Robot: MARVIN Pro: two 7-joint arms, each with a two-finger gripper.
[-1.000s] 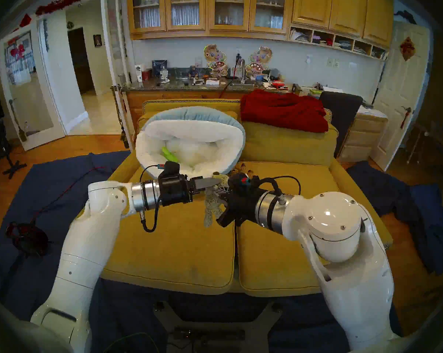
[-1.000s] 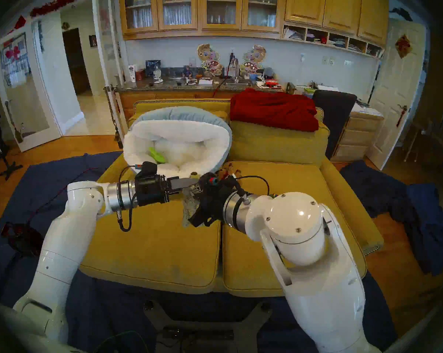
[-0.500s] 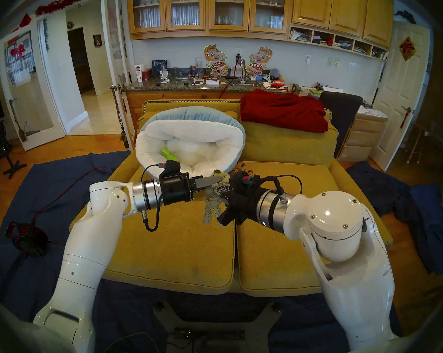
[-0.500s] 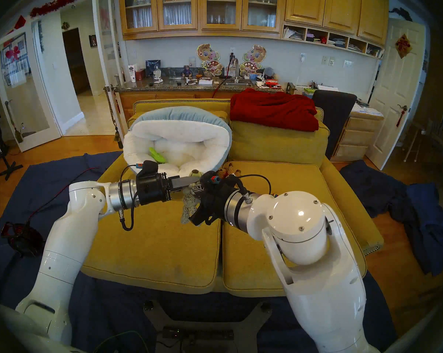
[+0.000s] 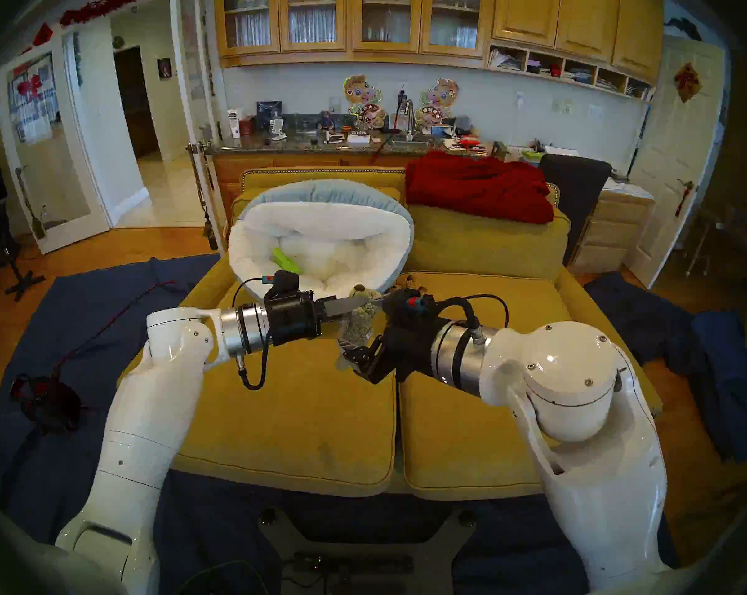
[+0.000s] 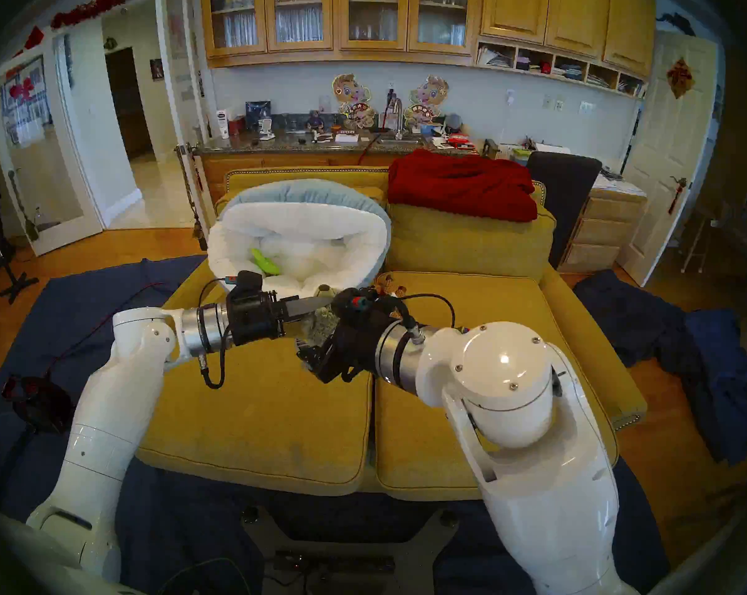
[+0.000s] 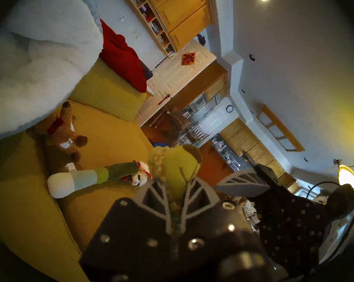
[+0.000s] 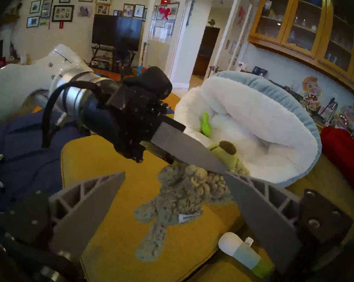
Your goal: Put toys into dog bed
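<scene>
The left gripper (image 5: 365,303) pinches the grey cub (image 8: 184,196) by its head (right gripper (image 8: 173,196) spread, empty), next swinging it over the dog bed (image 5: 389,233).

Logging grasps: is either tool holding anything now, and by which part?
Left tool pinches the grey plush cub by its head; right tool is open, empty.

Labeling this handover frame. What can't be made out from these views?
- Left claw contact on the grey knitted toy: right wrist view, its near finger covers the pinch.
- Toys by the dog bed: head views, the right claw and wrist hide most of them.
- White animal: left wrist view, half behind the striped tube.
- Toy's tag print: right wrist view, too small.
</scene>
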